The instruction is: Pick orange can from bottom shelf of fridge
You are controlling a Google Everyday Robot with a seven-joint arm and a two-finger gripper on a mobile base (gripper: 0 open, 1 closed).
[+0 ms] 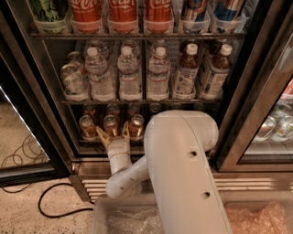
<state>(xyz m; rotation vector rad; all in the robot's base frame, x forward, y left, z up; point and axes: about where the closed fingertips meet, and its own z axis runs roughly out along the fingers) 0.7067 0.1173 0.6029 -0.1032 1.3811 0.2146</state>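
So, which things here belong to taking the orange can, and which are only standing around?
For the job: gripper, open before the bottom shelf; orange can nearest it; fridge.
Only standing around: water bottles; red cola cans; brown bottles; floor cable.

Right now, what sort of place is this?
Likely a shop or break-room drinks corner: a tall dark-framed glass-door fridge stocked with clear plastic water bottles and red cola cans. The tool sits at the bottom wire shelf, open around a short orange can.
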